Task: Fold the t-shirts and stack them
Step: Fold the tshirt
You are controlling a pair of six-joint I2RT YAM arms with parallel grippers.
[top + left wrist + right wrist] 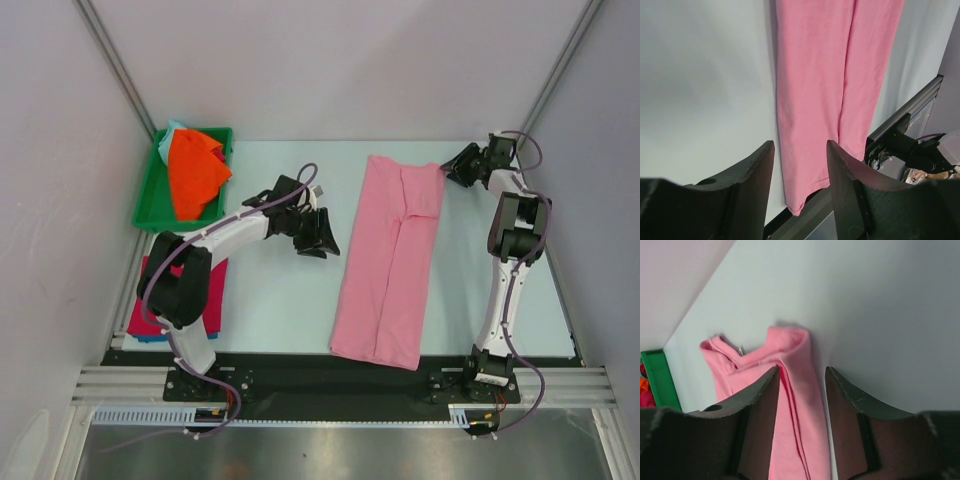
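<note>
A pink t-shirt (388,265) lies in the middle of the table, folded lengthwise into a long strip with both sides turned in. My left gripper (322,236) hovers open and empty to the left of the strip; the shirt's near end (825,100) shows between its jaws. My right gripper (452,166) is open and empty at the strip's far right corner, above the collar end (790,390). An orange t-shirt (195,170) lies crumpled in the green bin (150,200). A stack of folded shirts (216,290) lies at the left edge, partly hidden by the left arm.
The green bin stands at the back left corner, with a light blue cloth (172,131) under the orange shirt. A black rail (330,375) runs along the near table edge. White walls enclose the table at the back and on both sides.
</note>
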